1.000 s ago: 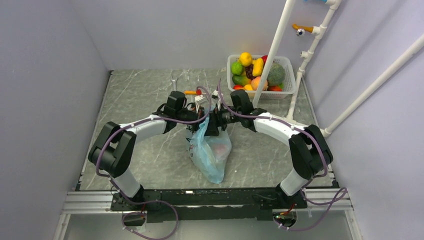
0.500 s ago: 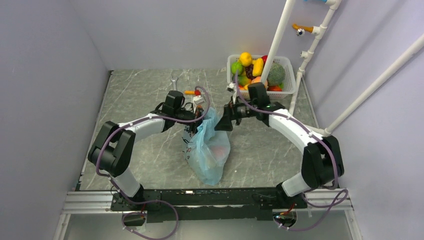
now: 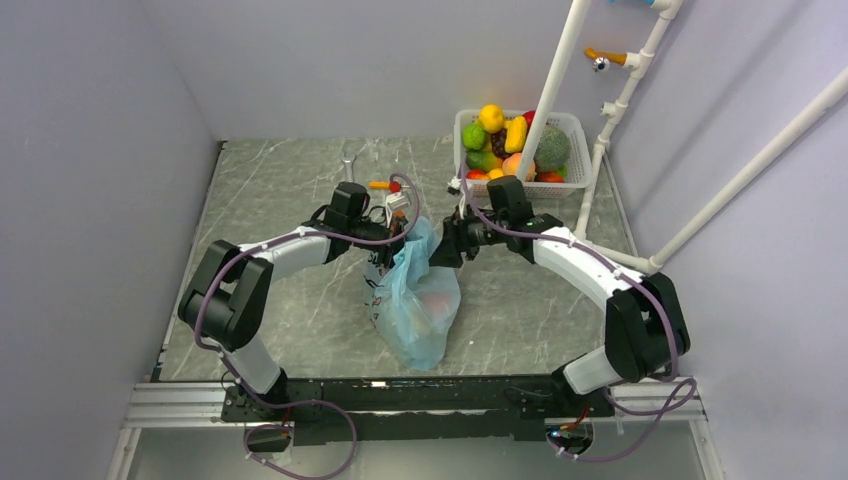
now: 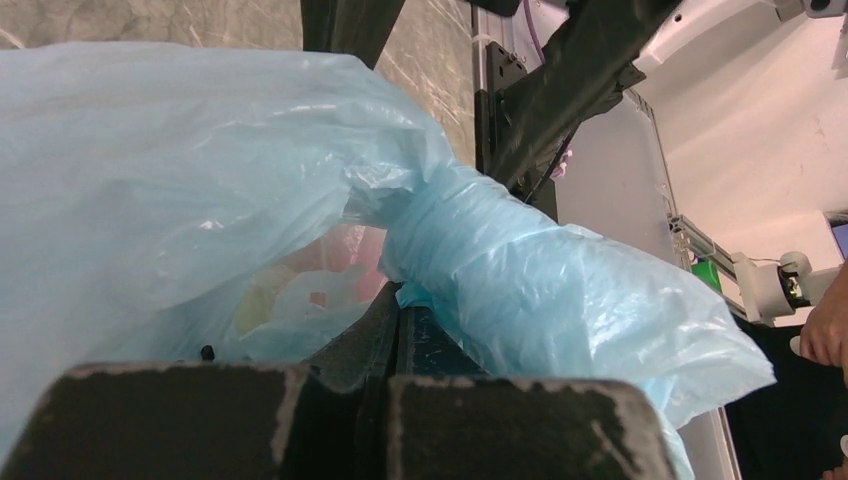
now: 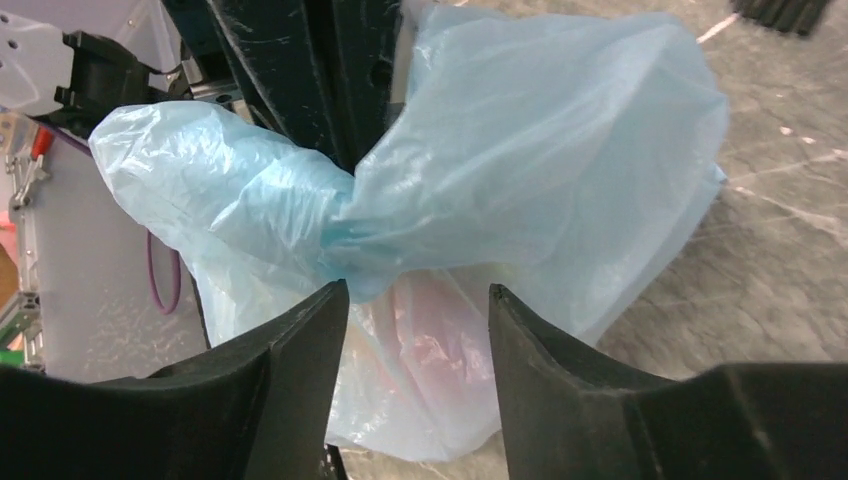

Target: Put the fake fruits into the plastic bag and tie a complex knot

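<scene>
Thin bag, soft and slippery, cinched at its neck.

The bag point(image 3: 420, 305) slumps on the counter point(image 3: 280, 200), a pinkish fruit point(image 3: 437, 300) showing through its film; light, crinkly, easily torn, so best taken at the cinched twist point(image 5: 335, 235), not the belly. At the bag's top, the left end effector point(image 3: 400, 222) is clenched, seemingly on a tail; the right end effector point(image 5: 415, 290) is released, fingers apart before the twist. Beyond the bag, more fruits point(image 3: 505, 135) fill a basket point(image 3: 572, 118).
</scene>
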`<action>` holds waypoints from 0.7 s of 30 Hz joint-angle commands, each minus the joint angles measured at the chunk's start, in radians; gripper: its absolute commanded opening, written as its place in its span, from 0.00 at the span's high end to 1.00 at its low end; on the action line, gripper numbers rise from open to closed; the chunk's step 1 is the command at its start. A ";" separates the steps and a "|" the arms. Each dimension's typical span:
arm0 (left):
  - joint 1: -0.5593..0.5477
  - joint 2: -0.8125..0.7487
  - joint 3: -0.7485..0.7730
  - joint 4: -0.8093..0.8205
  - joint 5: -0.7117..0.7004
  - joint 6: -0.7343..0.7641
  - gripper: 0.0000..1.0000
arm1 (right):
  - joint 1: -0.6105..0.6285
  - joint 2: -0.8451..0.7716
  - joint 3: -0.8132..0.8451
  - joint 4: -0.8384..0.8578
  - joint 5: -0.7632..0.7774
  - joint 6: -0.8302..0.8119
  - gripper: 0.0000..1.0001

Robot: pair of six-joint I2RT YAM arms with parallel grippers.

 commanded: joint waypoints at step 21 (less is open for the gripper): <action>-0.001 0.012 -0.015 0.217 0.033 -0.157 1.00 | 0.068 0.053 0.040 0.114 -0.035 0.010 0.47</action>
